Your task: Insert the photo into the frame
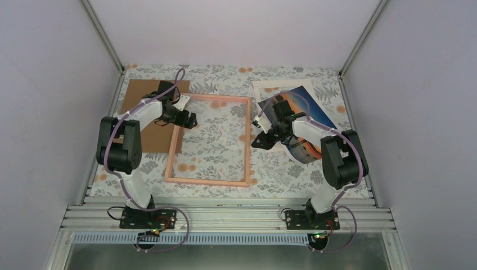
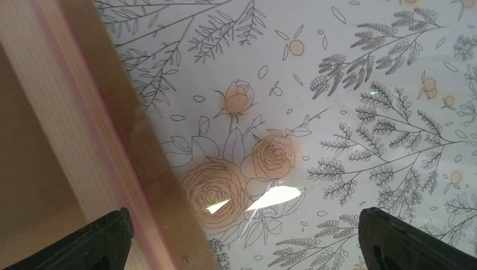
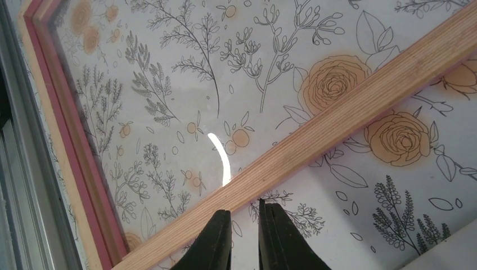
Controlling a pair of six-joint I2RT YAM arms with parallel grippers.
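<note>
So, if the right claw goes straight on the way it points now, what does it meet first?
Probably the frame, whose wooden rail crosses just ahead of the right claw; how high the claw hangs is unclear.

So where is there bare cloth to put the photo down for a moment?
Bare tablecloth: the strip between the frame and the near rail, and the patch right of the frame's near corner. Crowded: cardboard far left, photo and white mat far right.
</note>
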